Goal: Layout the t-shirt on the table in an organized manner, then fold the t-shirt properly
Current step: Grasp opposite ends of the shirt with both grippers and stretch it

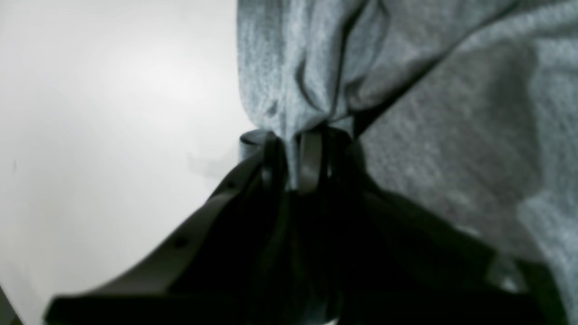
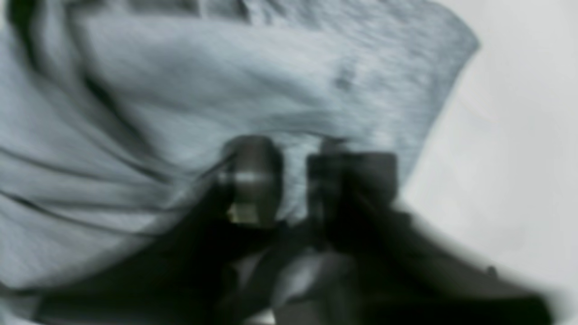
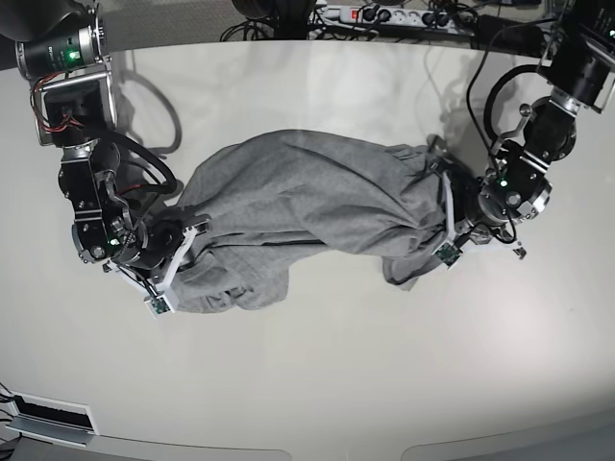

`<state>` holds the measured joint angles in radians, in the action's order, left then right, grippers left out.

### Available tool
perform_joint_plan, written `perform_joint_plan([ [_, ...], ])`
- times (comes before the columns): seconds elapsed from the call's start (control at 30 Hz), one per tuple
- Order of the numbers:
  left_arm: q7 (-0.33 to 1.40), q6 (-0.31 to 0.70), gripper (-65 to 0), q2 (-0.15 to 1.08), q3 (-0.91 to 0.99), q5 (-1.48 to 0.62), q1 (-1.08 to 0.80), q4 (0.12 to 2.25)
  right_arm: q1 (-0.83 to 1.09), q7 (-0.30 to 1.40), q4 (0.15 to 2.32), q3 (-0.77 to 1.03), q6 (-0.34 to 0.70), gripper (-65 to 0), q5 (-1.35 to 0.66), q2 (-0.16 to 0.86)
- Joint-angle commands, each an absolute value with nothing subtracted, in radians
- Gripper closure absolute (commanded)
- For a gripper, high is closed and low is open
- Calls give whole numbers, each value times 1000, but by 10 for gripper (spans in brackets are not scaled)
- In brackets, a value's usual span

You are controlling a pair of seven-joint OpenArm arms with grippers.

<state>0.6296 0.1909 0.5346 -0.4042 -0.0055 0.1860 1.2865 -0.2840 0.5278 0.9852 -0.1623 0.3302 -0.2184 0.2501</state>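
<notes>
Your t-shirt lies crumpled across the middle of the desk, a heather-grey heap stretched from about 9 o'clock to 3 o'clock in the base view, with only the plain side showing. Its upper surface is fairly smooth and domed, while the lower edge bunches into soft lobes toward 7 o'clock and a darker tuck toward 4 o'clock. A dark seam line runs along the fabric just below the middle. Your left gripper sits at the shirt's 3 o'clock end, and the left wrist view shows its dark fingers drawn narrow with a pinch of grey cloth rising between them; folds fan up and away from that pinch toward 12 and 1 o'clock, and the bare glossy desk fills the side toward 9 o'clock. Your right gripper is at the shirt's 9 o'clock end in the base view. The right wrist view is blurred, but you can see both fingers pressed into the fabric near its rounded edge, closing on the cloth, with long creases running off toward 8 o'clock and pale desk at 3 o'clock. In the base view, cables and a power strip lie at 12 o'clock beyond the desk's curved edge.
</notes>
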Motion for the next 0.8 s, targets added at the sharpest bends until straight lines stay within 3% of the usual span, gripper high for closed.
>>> perform_joint_plan([
  [0.0,658,181,0,562,-396,8,200,1292,-313,531,1005,-158,343,0,-222,258],
  [0.27,745,22,0,688,-396,59,200,1301,-312,834,1158,-155,27,0,-121,272],
  [0.4,768,-40,0,754,-396,74,200,1329,-310,965,1206,-155,18,0,-75,274],
  [0.53,781,-41,0,794,-396,75,200,1349,-310,1085,1260,-155,-4,0,-81,274],
  [0.57,787,-40,0,800,-396,74,200,1354,-310,1108,1282,-155,-4,-16,-81,275],
  [0.67,786,-26,0,810,-396,75,200,1359,-310,1118,1365,-155,27,-190,-81,280],
  [0.77,786,3,0,813,-396,74,200,1361,-310,1097,1448,-155,203,-214,-178,283],
])
